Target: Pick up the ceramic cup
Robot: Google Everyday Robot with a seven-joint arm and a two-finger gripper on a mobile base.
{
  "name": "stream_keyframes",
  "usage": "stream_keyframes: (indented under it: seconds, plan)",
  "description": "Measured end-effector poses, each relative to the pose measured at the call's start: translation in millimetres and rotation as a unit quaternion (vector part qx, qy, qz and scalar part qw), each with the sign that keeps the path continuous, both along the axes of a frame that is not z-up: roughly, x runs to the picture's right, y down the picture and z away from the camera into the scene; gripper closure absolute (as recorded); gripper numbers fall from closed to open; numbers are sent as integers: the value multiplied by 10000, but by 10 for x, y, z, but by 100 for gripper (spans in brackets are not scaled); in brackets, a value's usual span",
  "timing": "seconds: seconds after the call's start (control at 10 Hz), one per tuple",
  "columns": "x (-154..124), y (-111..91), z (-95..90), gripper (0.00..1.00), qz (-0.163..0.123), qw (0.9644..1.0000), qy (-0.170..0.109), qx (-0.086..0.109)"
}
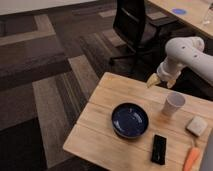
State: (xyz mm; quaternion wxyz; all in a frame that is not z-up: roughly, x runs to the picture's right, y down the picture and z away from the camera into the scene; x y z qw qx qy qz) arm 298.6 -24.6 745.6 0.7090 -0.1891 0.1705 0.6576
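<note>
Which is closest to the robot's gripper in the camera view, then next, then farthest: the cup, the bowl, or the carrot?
The gripper hangs over the table's far edge.
1. The cup, just below the gripper, slightly right.
2. The bowl, lower left, mid-table.
3. The carrot, at the near right edge.

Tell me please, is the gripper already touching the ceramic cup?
No, the gripper hangs above the table's far edge, apart from the ceramic cup.
</note>
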Motion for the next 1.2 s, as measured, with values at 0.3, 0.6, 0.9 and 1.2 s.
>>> stream_keyframes:
  seconds: [0.3, 0.6, 0.9, 1.2]
  plan:
    - [225, 238, -5, 35, -427, 9988, 165, -163]
    - [293, 522, 47, 35, -151, 9998, 103, -127]
    - [278, 785, 159, 35, -12, 9999, -8, -158]
    - [343, 880, 297, 53, -249, 9996, 43, -139]
